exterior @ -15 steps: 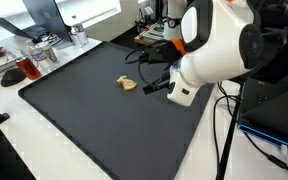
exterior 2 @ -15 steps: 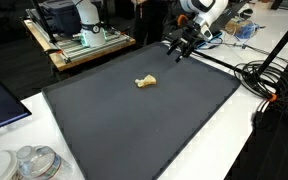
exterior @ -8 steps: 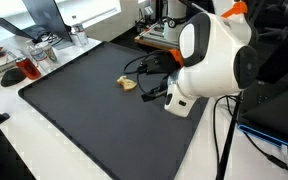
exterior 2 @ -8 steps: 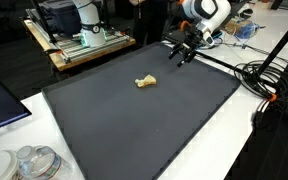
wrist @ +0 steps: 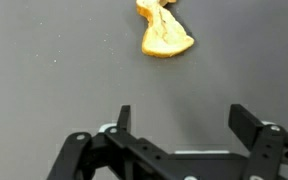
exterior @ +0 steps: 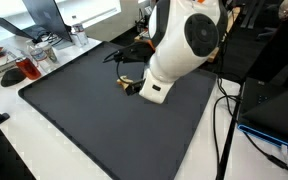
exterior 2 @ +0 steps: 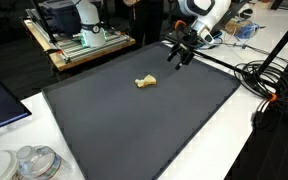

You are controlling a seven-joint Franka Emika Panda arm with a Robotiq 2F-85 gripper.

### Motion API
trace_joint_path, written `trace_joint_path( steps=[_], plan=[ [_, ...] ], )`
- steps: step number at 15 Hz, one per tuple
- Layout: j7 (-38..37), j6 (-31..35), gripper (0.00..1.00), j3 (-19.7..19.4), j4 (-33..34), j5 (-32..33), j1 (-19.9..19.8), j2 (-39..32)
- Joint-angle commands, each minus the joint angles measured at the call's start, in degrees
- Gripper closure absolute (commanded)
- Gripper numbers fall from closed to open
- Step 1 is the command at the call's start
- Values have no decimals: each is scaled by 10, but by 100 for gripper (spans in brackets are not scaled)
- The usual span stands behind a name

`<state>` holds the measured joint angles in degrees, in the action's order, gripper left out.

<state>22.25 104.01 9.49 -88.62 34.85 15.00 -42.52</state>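
A small yellow-orange, irregular piece [wrist: 164, 35] lies on the dark grey mat [wrist: 44, 70]. In the wrist view it sits near the top edge, ahead of my gripper [wrist: 184, 120], whose two black fingers stand wide apart with only bare mat between them. In an exterior view the piece [exterior 2: 144, 82] rests near the mat's middle, and my gripper [exterior 2: 179, 55] hangs above the far edge of the mat [exterior 2: 134, 125], apart from the piece. In an exterior view my black gripper covers part of the piece [exterior: 125, 84].
A wooden cart with a machine [exterior 2: 79, 35] stands behind the mat. Clear plastic containers [exterior 2: 34, 162] sit at the near corner. Cables [exterior 2: 264, 80] run beside the mat. A drinking glass [exterior: 29, 68] and a laptop [exterior: 44, 15] stand off the mat's far side.
The arm has swung over the mat toward the yellow piece, my gripper now partly covering it in an exterior view. The jaws have stayed wide open. The piece has not moved.
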Motion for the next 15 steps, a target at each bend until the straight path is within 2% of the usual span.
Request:
trace_joint_path(
  steps=[1,7,11,15],
  plan=[
    [13,96,0,8,-138,-18,-47,98],
    [32,234,0,-1,-301,-26,-104,216],
    [60,315,0,-13,-375,-50,-137,277],
    [125,389,0,-31,-425,-111,-175,319]
  ],
)
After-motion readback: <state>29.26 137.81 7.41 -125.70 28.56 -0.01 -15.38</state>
